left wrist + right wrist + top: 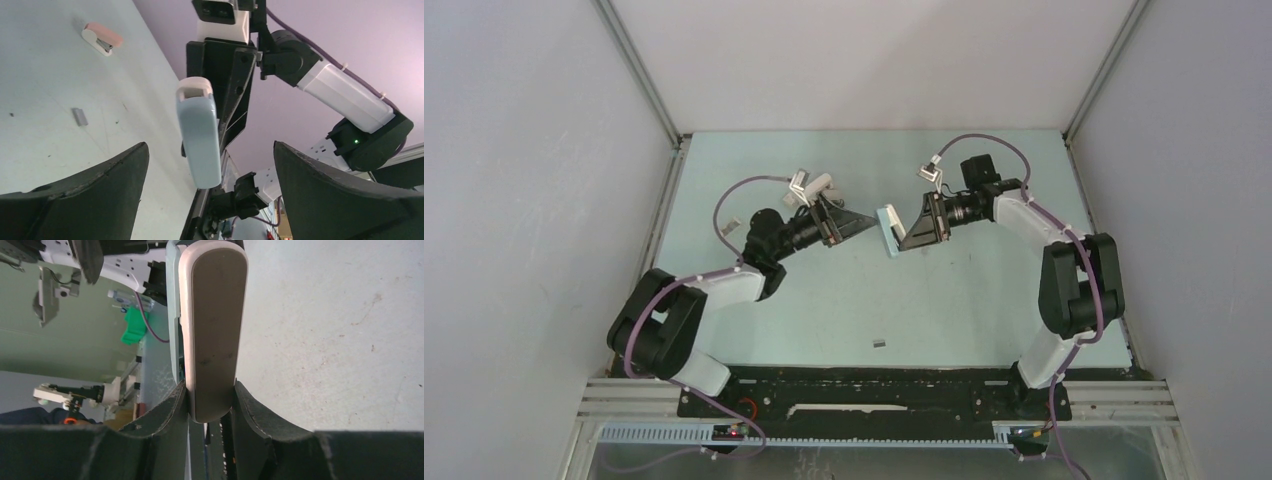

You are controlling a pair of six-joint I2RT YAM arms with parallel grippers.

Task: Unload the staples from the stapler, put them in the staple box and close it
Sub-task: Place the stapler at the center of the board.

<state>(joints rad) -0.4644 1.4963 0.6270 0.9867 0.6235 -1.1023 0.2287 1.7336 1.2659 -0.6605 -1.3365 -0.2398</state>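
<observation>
The right gripper (210, 390) is clamped on one end of the pale blue stapler (888, 231), holding it aloft at mid-frame, likely to steady it for the left gripper (210, 145), whose jaws gape wide facing it. One dark staple strip (879, 343) lies on the table (984, 300), lower centre, well apart.

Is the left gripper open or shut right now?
The left gripper is open: its fingers stand wide apart with nothing between them; the blue stapler beyond sits in the right gripper.
</observation>
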